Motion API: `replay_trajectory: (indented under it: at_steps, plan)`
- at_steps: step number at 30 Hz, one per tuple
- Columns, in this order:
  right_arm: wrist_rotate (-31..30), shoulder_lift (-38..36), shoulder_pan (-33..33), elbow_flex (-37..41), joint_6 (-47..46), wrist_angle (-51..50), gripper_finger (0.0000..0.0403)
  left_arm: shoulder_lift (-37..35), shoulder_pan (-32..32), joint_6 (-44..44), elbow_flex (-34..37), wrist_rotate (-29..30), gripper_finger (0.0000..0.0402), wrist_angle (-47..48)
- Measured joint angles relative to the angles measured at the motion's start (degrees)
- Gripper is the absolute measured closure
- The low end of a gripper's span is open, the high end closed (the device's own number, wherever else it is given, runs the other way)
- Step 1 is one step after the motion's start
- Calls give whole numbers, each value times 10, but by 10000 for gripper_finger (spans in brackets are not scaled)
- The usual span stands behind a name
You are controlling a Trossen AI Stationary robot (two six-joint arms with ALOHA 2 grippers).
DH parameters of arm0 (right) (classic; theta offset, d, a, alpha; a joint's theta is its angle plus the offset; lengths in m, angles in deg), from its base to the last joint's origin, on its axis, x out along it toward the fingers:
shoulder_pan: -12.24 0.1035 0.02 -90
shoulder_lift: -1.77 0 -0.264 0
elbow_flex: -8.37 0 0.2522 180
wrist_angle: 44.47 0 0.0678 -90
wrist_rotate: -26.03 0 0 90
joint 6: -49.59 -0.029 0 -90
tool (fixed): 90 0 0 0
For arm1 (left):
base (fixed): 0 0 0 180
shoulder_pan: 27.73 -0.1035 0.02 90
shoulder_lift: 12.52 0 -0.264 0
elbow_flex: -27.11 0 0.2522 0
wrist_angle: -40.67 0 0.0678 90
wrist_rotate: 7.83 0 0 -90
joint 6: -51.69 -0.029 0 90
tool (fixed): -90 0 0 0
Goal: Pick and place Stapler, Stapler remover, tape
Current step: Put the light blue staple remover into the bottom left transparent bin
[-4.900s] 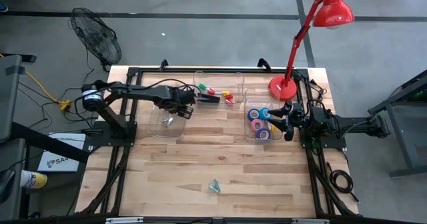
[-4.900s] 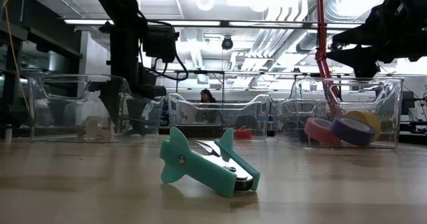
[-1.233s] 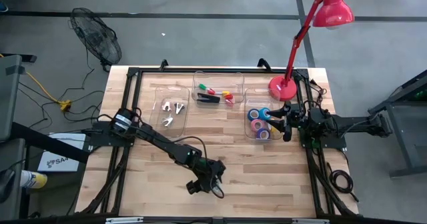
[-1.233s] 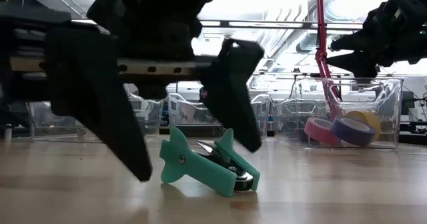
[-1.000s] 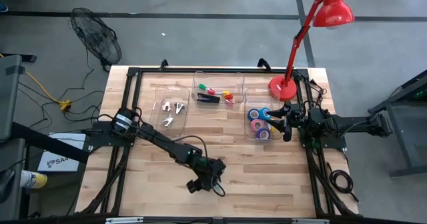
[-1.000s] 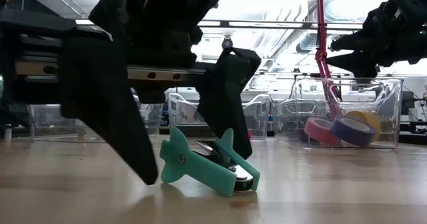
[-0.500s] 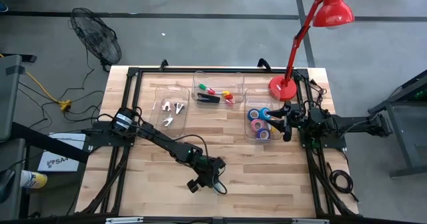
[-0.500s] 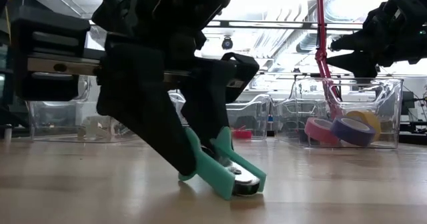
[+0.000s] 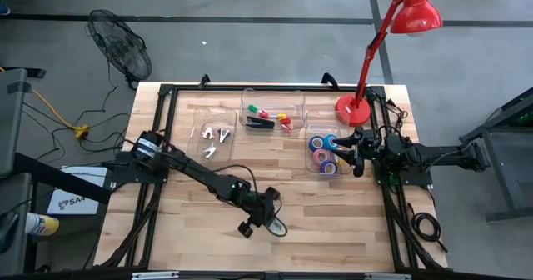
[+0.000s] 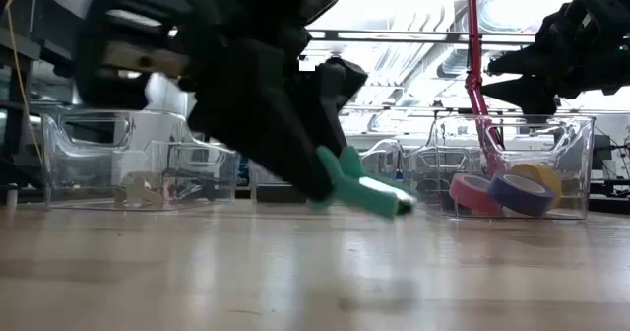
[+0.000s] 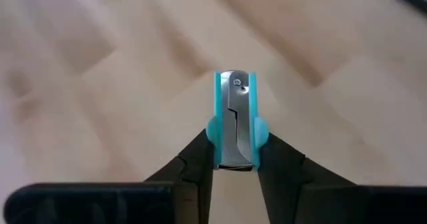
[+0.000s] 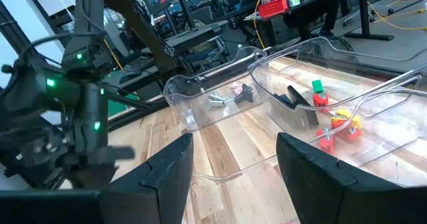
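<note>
- The left gripper (image 11: 233,159) is closed on the teal staple remover (image 11: 233,121), its two dark fingers (image 11: 190,167) pressing the remover's sides, as the left wrist view shows.
- In the low view the staple remover (image 10: 359,185) is clear of the wooden table (image 10: 315,272), tilted, with its metal tip pointing toward the right-hand bin.
- From above, the left gripper (image 9: 265,216) is over the front middle of the table (image 9: 333,222), well apart from the three clear bins.
- The left-hand bin (image 9: 196,147) holds several metal staple removers (image 9: 215,135).
- The middle bin (image 9: 273,97) holds the black stapler (image 9: 260,122) with small red, green and yellow items beside it.
- The right-hand bin (image 9: 311,165) holds the tape rolls (image 9: 323,153), blue, purple and pink among them.
- The right gripper (image 9: 356,152) hangs over the right part of the tape bin with its fingers (image 12: 170,171) spread wide and nothing between them.
- A red desk lamp (image 9: 391,30) stands at the table's far right corner.
</note>
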Motion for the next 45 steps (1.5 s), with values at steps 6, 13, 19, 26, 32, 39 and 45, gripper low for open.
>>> replay_trajectory:
  at_steps: [6, 13, 19, 26, 32, 39, 45]
  plan:
    - [0, 0, 0, 0, 0, 0, 196, -62, -12, 54, 0, 110, 311, 78]
    - [0, 0, 0, 0, 0, 0, 196, -154, -33, 136, 0, 229, 309, 212]
    - [0, 0, 0, 0, 0, 0, 196, -246, -73, 247, 0, 306, 309, 344]
    - [0, 0, 0, 0, 0, 0, 196, -340, -137, 403, 0, 361, 317, 520]
    - [0, 0, 0, 0, 0, 0, 196, -366, -195, 509, -1, 375, 317, 632]
    - [0, 0, 0, 0, 0, 0, 196, -366, -286, 556, 58, 365, 314, 645]
    - [0, 0, 0, 0, 0, 0, 196, -366, -363, 552, 168, 255, 313, 552]
